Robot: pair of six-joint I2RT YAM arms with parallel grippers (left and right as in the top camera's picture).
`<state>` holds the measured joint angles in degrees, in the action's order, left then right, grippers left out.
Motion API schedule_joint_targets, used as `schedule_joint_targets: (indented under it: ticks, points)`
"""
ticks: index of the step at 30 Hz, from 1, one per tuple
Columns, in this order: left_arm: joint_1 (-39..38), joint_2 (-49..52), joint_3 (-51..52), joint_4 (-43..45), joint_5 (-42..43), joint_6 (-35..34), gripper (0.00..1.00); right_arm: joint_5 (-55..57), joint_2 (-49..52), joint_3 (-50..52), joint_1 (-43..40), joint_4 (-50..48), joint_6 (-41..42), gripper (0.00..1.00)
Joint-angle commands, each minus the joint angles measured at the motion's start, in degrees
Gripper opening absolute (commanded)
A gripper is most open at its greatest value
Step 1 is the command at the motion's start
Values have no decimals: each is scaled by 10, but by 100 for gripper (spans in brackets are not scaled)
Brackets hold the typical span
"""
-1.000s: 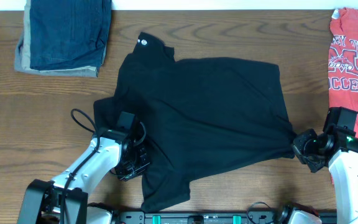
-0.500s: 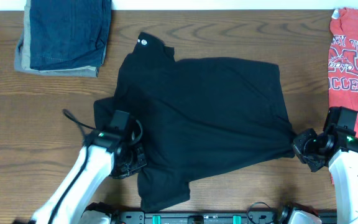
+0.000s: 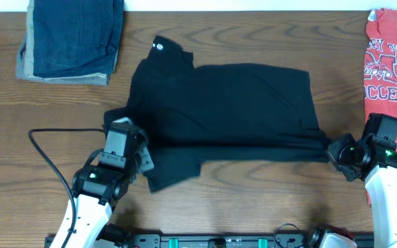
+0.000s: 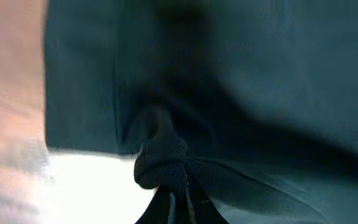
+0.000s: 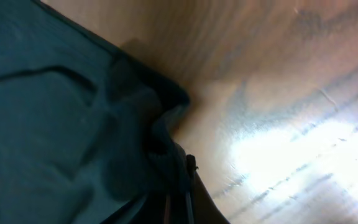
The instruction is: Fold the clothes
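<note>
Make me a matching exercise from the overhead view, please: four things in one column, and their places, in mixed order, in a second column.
Things
1. black shirt
2. red T-shirt
3. denim stack
4. white round logo

Places
A. top left corner of the picture
B. right edge of the picture
C. on the black shirt's upper left tip
D. middle of the picture

Pairs: 1-D, 2-B, 3-A, 4-C

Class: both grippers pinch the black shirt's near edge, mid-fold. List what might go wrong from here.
1. The left gripper and right gripper each hold only a small bunched pinch of the black shirt; it might slip out.
2. A loose flap lies beyond the left grip, so the fold may land crooked.
3. The red T-shirt lies close beside the right gripper and might get dragged.
</note>
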<state>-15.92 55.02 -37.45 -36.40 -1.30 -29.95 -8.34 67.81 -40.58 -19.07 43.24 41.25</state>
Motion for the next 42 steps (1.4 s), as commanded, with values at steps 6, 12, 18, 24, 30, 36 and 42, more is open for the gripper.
schedule_joint_targets:
  ticks: [6, 12, 18, 24, 30, 36, 42]
  points:
    - [-1, 30, -10, 108, -97, 13, 6, 4, 1, -14, -6, -49, 0, 1]
    - [0, 71, -10, 166, -134, 12, 6, 4, 4, -14, 5, -101, 0, 1]
    - [0, 127, -10, 192, -139, 12, 6, 4, 26, -14, 14, -155, 0, 2]
    - [0, 172, -10, 231, -164, 12, 6, 4, 67, -14, 15, -202, 0, 2]
    - [0, 188, -10, 248, -164, 12, 7, 4, 113, -14, 24, -246, -3, 3]
    - [0, 203, -10, 273, -164, 12, 10, 4, 148, -14, 57, -299, -21, 11]
    - [0, 241, -10, 303, -164, 13, 28, 30, 175, -14, 90, -318, -24, 54]
